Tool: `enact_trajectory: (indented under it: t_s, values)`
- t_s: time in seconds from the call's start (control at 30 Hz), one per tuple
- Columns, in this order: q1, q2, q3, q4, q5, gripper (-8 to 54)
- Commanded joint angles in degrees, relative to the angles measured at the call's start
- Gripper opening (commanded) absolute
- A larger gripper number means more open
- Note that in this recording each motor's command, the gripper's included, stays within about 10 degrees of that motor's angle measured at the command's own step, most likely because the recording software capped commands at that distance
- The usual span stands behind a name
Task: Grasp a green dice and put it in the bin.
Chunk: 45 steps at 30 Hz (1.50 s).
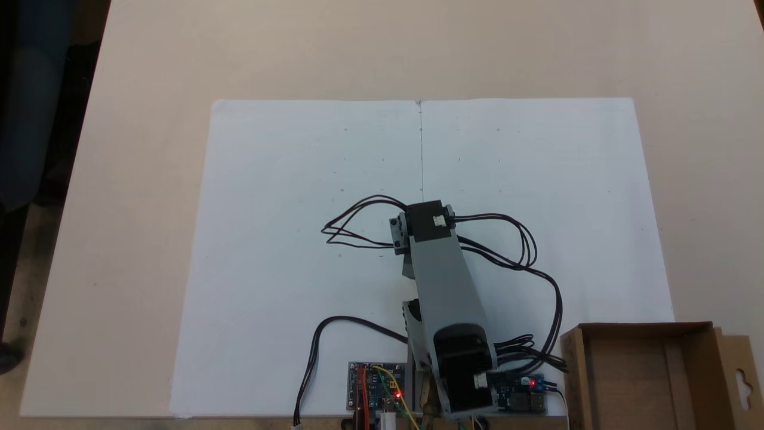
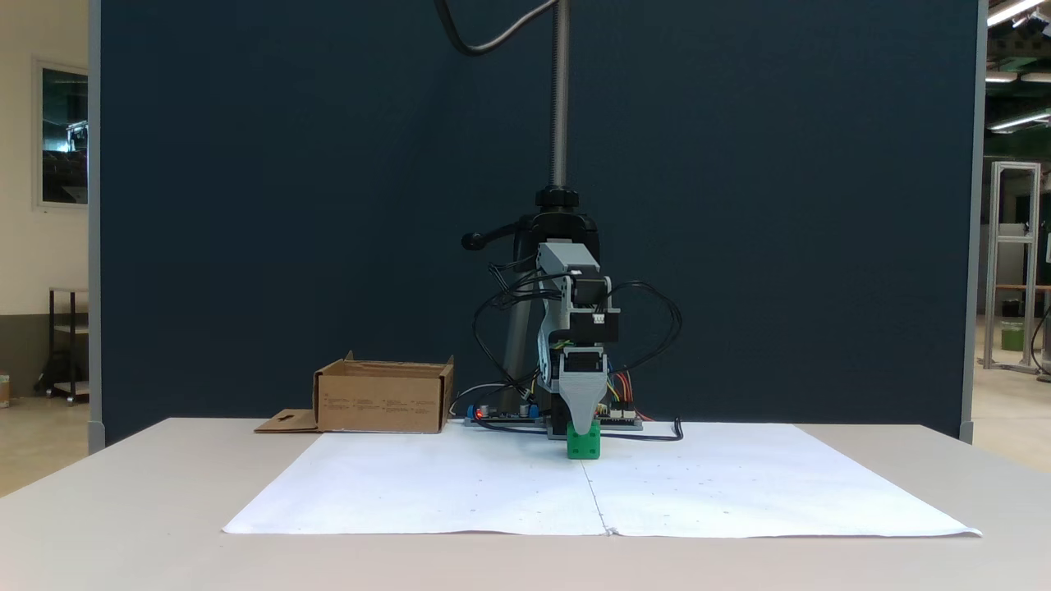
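1. White paper sheets [image 2: 460, 488] lie nearest the lens in a fixed view, spread flat on the pale worktop [image 2: 123, 509]; their centre seam runs toward the arm.
2. Green dice [image 2: 583, 444]: resting on the paper at the seam, directly below the arm's grey wedge-shaped tip. From above, the arm body [image 1: 444, 286] covers that spot.
3. Gripper [image 2: 582, 428]: lowered onto the dice. Only one grey tip faces the lens, with the other jaw behind it, so whether the fingers are spread or pinching the dice cannot be told.
4. Step in hand, as judged: securing the dice before the lift.
   - Seat the fingers squarely across two opposite faces of the cube, low enough to hold its middle rather than its top edge.
   - Close fully before raising; a corner hold may let the cube twist out.
   - Lift straight up so the paper is not dragged.
5. Bin [image 1: 650, 370]: an open cardboard box beside the arm's base and circuit boards [image 1: 376, 385], its hang-hole flap [image 1: 740, 376] folded outward. Its visible floor holds nothing.
6. Transfer, as judged: carry the dice above the low wall, clear of the black cables [image 1: 525, 239].
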Motion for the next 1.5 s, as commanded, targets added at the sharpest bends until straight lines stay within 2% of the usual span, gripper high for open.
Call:
enact_trajectory:
  t_s: [0.0, 0.57, 1.2, 1.27, 1.37, 1.47]
  values:
    - [-1.23, -0.26, -0.09, -1.93, 3.08, 43.9]
    - [-1.41, -7.38, 1.85, -8.70, 3.08, 41.2]
    - [0.70, -7.65, 4.31, -11.07, 1.14, 41.2]
    - [0.70, -7.47, 4.39, -11.16, 1.14, 38.6]
    - [0.70, -7.29, 4.66, -11.25, 1.14, 38.0]
    - [0.70, -6.86, 4.83, -11.25, 1.05, 32.4]
